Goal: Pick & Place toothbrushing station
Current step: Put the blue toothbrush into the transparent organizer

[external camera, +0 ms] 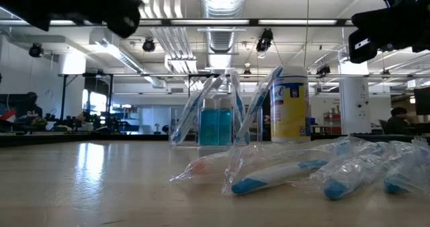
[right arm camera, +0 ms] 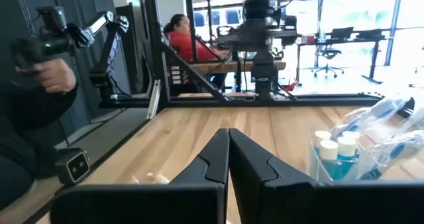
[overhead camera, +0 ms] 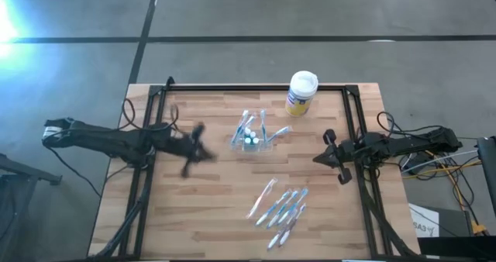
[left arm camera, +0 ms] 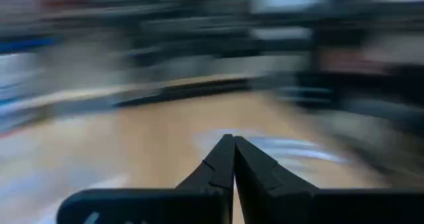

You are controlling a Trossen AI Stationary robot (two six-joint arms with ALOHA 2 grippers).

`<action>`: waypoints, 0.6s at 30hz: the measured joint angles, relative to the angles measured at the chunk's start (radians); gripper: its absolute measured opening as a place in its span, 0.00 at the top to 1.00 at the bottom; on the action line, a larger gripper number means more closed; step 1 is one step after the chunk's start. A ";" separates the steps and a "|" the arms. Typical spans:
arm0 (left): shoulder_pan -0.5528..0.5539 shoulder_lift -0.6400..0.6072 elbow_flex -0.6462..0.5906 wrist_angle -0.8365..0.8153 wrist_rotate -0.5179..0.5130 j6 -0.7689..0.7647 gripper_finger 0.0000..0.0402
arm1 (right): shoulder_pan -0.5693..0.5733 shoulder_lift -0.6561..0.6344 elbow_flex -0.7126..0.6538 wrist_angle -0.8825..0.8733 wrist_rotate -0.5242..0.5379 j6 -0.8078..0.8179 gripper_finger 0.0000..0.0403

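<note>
left gripper [overhead camera: 198, 149], fingers pressed shut and empty, hangs over bare wood at the table's [overhead camera: 201, 215] left-middle, open boards all round it. right gripper [overhead camera: 329, 149], also shut and empty, sits by the right rail. near front edge lie roughly five crinkly wrapped toothbrushes [overhead camera: 283, 208]. mid-table stands the clear glassy toothbrushing station [overhead camera: 252, 138]; beyond it, one yellow canister [overhead camera: 301, 94].

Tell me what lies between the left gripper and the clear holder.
Nothing but bare wood. In the high view, the left gripper, shut and empty, sits just left of the clear holder, with only tabletop between them.
</note>
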 joint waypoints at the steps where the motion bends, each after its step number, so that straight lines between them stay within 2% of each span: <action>1: 0.001 0.002 0.000 0.005 0.183 0.018 0.98 | 0.000 0.000 0.000 0.000 -0.001 0.000 0.98; 2: 0.000 0.004 0.000 0.018 0.334 0.032 0.98 | 0.000 0.000 0.000 0.000 -0.001 0.000 0.98; 3: -0.003 0.004 0.000 0.037 0.413 0.036 0.98 | 0.000 -0.001 0.000 0.000 -0.001 0.000 0.98; 4: -0.006 0.001 0.000 0.050 0.430 0.031 0.99 | 0.000 -0.001 0.000 0.000 -0.002 0.000 0.98; 5: -0.006 -0.002 0.000 0.056 0.402 0.018 0.99 | 0.000 -0.001 0.000 0.001 -0.002 0.000 0.98; 10: -0.006 0.002 0.000 0.056 0.174 -0.015 0.97 | 0.000 0.000 0.000 0.001 -0.002 0.000 0.98; 15: -0.006 0.002 -0.002 0.015 -0.262 -0.140 0.99 | 0.000 -0.001 0.000 0.002 -0.002 0.017 0.98; 16: -0.006 0.002 -0.002 -0.005 -0.320 -0.153 0.99 | 0.000 0.000 0.000 0.001 -0.002 0.022 0.98; 18: -0.006 0.003 -0.003 -0.025 -0.366 -0.168 0.99 | 0.000 0.000 0.000 0.001 -0.002 0.032 0.98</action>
